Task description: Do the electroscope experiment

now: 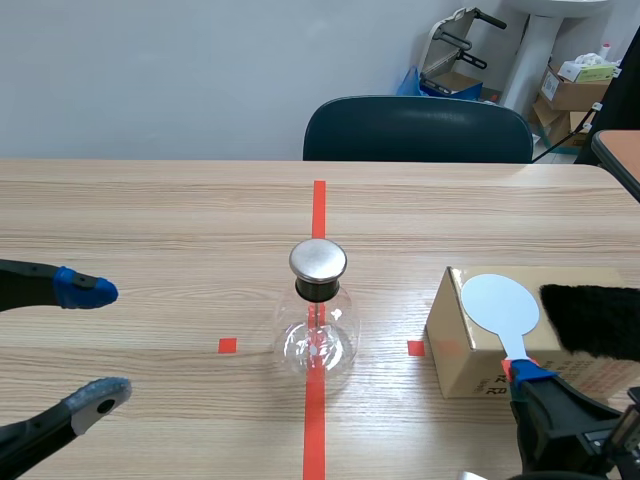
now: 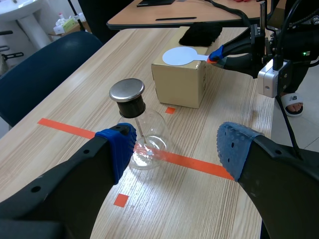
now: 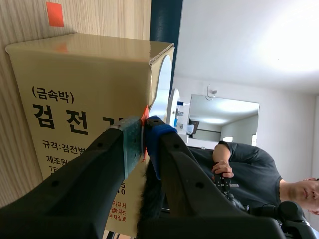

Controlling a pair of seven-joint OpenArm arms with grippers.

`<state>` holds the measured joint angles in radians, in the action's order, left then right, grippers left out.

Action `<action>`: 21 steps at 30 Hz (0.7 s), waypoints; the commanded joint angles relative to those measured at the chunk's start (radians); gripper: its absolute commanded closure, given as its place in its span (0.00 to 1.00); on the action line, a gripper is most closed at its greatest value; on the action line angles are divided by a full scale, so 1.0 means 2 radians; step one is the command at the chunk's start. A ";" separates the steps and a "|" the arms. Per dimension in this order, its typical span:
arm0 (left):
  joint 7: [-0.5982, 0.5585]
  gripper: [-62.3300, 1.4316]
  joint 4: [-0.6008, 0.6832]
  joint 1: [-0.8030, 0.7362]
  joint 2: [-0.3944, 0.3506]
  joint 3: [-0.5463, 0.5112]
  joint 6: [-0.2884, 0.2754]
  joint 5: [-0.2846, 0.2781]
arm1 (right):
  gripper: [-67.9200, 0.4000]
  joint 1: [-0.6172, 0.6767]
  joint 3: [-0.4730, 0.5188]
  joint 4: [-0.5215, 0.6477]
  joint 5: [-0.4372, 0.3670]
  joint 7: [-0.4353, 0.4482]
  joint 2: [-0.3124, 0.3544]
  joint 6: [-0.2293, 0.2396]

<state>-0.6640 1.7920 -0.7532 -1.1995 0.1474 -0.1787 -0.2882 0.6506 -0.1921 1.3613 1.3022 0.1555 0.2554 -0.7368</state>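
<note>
Where the tabletop (image 1: pixel 150 210) meets its near left corner, the left gripper (image 1: pixel 95 342) hangs with fingers half open, holding nothing. At the near right edge, the right gripper (image 1: pixel 525 377) is clamped on the thin handle of a white disc paddle (image 1: pixel 498 303). The paddle's disc lies flat on top of a cardboard box (image 1: pixel 470 360), beside a black fur cloth (image 1: pixel 590 320). Mid-tabletop, on the red tape line, the glass electroscope flask (image 1: pixel 318 335) stands upright under its round metal cap (image 1: pixel 318 259). Beyond the far edge sits a dark chair (image 1: pixel 415 130).
</note>
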 commanded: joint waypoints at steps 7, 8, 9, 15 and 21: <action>0.007 0.39 0.011 0.000 0.002 -0.002 0.001 -0.003 | 0.97 -0.002 0.001 0.008 0.000 0.000 0.003 -0.023; 0.011 0.39 0.011 0.000 0.002 -0.002 0.001 -0.003 | 0.97 -0.002 0.001 0.008 0.000 0.000 0.003 -0.023; 0.015 0.39 0.011 0.000 0.002 -0.002 0.001 -0.003 | 0.97 -0.002 0.001 0.008 0.000 0.000 0.003 -0.023; 0.016 0.39 0.011 0.000 0.002 -0.002 0.002 -0.003 | 0.97 -0.002 0.001 0.008 0.000 0.000 0.003 -0.023; 0.022 0.63 0.011 0.000 0.002 -0.002 0.006 -0.001 | 0.97 0.002 0.001 0.020 0.000 0.000 0.004 -0.023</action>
<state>-0.6052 1.7920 -0.7532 -1.1995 0.1474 -0.1688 -0.2878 0.6521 -0.1921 1.3716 1.3022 0.1555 0.2554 -0.7322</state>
